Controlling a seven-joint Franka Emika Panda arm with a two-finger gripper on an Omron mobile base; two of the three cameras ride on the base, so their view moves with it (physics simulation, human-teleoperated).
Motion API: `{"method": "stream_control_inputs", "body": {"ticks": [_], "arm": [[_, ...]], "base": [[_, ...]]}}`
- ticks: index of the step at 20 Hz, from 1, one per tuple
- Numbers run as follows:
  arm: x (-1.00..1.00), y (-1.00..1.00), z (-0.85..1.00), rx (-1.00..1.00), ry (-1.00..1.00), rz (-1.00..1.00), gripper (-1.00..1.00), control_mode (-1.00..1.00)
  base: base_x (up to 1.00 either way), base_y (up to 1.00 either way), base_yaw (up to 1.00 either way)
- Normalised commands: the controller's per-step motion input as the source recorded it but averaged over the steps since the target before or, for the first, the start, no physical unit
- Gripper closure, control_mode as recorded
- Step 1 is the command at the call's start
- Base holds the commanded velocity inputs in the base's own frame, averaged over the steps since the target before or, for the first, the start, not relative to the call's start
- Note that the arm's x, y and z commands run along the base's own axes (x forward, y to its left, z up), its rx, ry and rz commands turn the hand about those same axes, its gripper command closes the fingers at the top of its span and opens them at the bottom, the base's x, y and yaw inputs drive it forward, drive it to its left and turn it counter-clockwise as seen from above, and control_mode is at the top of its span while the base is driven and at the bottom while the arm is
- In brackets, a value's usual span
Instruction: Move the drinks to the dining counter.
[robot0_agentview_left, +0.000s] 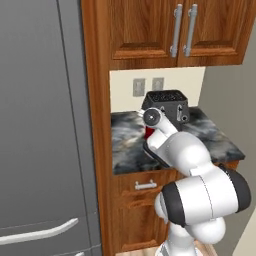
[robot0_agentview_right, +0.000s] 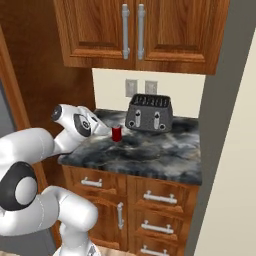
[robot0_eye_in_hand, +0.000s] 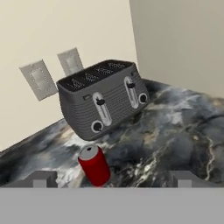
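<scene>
red can just ahead of the spread fingers

can (robot0_eye_in_hand: 94, 165), short and red, stands upright on the marbled worktop (robot0_eye_in_hand: 175, 144), in front of the black toaster (robot0_eye_in_hand: 103, 98) and a little apart from it. in the hand view it sits low and left of centre, between the two finger tips (robot0_eye_in_hand: 43, 179) but nearer the left one, touching neither. the gripper (robot0_eye_in_hand: 112, 181) is released, its jaws wide apart with nothing between the pads. in the right base view the can (robot0_agentview_right: 116, 133) shows just beyond the hand, near the worktop's left part. two wall outlets (robot0_eye_in_hand: 38, 79) sit behind the toaster. wooden drawers (robot0_agentview_right: 150, 200) lie under the worktop, wooden cabinets (robot0_agentview_right: 135, 30) above it.
</scene>
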Motion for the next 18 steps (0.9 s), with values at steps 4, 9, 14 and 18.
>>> {"method": "stream_control_inputs", "body": {"ticks": [4, 9, 14, 18], "arm": [[0.0, 0.0, 0.0, 0.0, 0.0, 0.0, -1.0, 1.0], [0.0, 0.0, 0.0, 0.0, 0.0, 0.0, -1.0, 1.0], [0.0, 0.0, 0.0, 0.0, 0.0, 0.0, -1.0, 1.0], [0.0, 0.0, 0.0, 0.0, 0.0, 0.0, -1.0, 1.0]], "base": [[0.03, 0.06, -0.13], [0.33, 0.0, 0.0], [0.34, 0.0, 0.0], [0.22, 0.0, 0.0]]}}
